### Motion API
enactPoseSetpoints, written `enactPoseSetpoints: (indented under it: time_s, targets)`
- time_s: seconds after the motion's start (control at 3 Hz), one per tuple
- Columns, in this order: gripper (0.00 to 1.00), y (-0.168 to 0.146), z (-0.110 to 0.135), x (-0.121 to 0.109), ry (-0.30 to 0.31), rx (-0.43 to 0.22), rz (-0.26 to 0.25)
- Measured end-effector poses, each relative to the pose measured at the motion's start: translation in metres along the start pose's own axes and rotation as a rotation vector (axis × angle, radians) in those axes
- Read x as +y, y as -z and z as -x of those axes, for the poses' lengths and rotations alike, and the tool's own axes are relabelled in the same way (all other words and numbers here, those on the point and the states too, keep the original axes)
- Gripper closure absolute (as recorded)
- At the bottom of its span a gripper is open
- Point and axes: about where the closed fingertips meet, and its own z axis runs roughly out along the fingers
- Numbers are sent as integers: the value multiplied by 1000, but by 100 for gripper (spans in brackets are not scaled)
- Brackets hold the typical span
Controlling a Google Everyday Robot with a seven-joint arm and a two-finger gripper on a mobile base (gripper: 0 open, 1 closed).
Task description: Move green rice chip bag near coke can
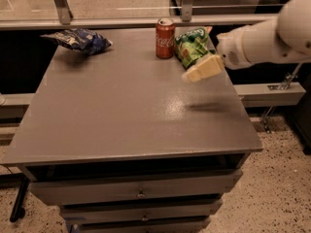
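Hovering at the green rice chip bag's (190,45) near end, right of the coke can (165,31), my gripper holds nothing.

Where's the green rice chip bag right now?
In the camera view, the green rice chip bag lies near the table's far edge, just picture-right of the coke can, the claw overlapping its near end.
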Motion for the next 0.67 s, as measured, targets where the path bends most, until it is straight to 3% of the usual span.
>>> enactPoseSetpoints:
  time_s: [0.33, 0.67]
  targets:
    - [0, 47, -17, 25, -14, -100, 83]
    - [0, 81, -34, 17, -38, -122, 48]
